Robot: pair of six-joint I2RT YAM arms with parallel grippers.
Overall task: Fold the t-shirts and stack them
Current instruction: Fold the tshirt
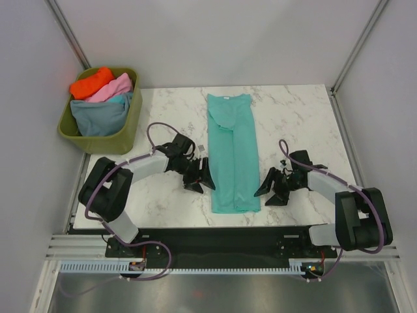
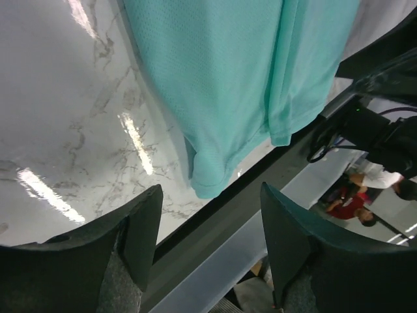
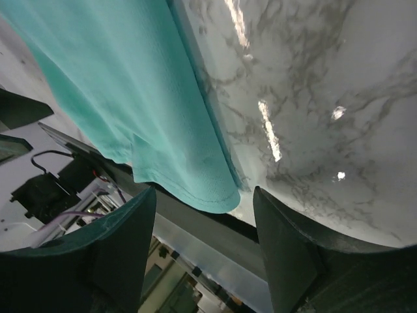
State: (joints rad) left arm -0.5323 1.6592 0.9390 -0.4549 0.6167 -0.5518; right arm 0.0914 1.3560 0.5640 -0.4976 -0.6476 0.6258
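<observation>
Seen from above, a teal-green cloth t-shirt [image 1: 231, 153], folded lengthwise into a long narrow strip, lies flat down the middle of the white marble-patterned worktop [image 1: 306, 117], collar at the far end and hem near the near edge. The left gripper [image 1: 199, 179] sits low just beside the strip's left edge; the right gripper [image 1: 270, 189] sits low a little off its right edge. At the far left corner, an olive-green plastic tub [image 1: 128, 134] holds an orange tee [image 1: 91, 81], a pink tee [image 1: 115, 87], a light teal tee [image 1: 122, 100] and a slate blue-grey tee [image 1: 98, 117], bunched together.

From the left wrist, the two dark left fingers [image 2: 140, 241] stand wide apart with nothing between them; the strip's hem corner lies on the worktop just ahead of the gap, apart from both.

From the right wrist, the dark right fingers [image 3: 124, 251] are likewise spread wide and hold nothing, the rounded hem corner lying just beyond them near the worktop's edge.
</observation>
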